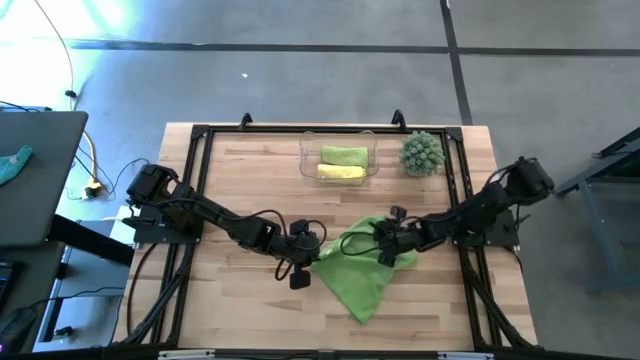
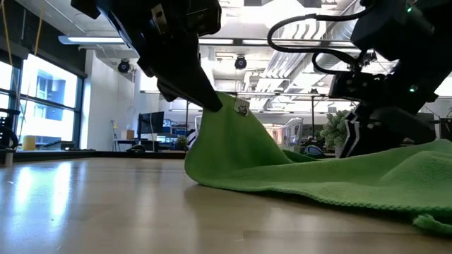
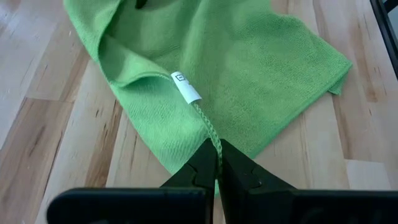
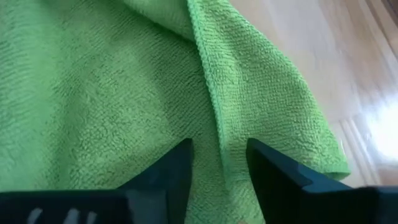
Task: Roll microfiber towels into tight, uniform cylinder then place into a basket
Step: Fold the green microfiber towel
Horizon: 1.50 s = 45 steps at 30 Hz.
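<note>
A lime green towel (image 1: 365, 268) lay crumpled on the wooden surface (image 1: 240, 200), at six o'clock from the clear basket (image 1: 308, 160) already holding two rolls. The left gripper (image 3: 217, 167) pinched its hem shut, lifting it; that thin hold could slip. The right gripper (image 4: 219, 163) stood parted over a fold, risking a bunched roll. A white tag (image 3: 186, 86) showed unreadable print.

— Filling most of the right wrist view? Lime green towel (image 4: 112, 93), creased into a raised fold.
— And the right gripper (image 4: 219, 171)? Fingers parted, straddling that fold, low over the cloth.
— Beyond the towel's edge? Bare wooden table (image 4: 323, 56).
</note>
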Available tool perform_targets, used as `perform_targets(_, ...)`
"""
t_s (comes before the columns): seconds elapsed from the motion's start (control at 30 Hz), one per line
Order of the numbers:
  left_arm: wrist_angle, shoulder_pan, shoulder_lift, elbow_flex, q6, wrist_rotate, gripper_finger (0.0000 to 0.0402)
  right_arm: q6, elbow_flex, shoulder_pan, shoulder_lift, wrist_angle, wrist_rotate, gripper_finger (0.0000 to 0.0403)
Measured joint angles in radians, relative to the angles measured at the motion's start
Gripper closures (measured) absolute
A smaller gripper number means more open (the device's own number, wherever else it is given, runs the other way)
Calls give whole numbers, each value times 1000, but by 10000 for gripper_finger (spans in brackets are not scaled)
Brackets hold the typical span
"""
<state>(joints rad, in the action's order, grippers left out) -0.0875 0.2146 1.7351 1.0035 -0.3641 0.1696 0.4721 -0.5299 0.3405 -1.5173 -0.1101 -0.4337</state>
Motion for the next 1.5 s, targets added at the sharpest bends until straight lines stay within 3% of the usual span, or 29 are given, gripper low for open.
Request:
perform_targets(0.33,-4,2,0,0,-1,-2,401,-1,0,-6,13,-18,28,357)
perform_targets(0.53,-8,2,-18,1,0,-8,401,1,-28,-7,76,-123,82,387)
perform_targets(0.9,-22,2,-98,1,8,22,401,71,-65,-10,117,-190,116,378)
perform_targets(1.23,-25,3,-100,1,8,23,401,134,-63,-20,115,-198,100,307)
perform_targets(1.5,-29,3,-100,1,28,25,401,131,-62,-46,115,-148,72,311)
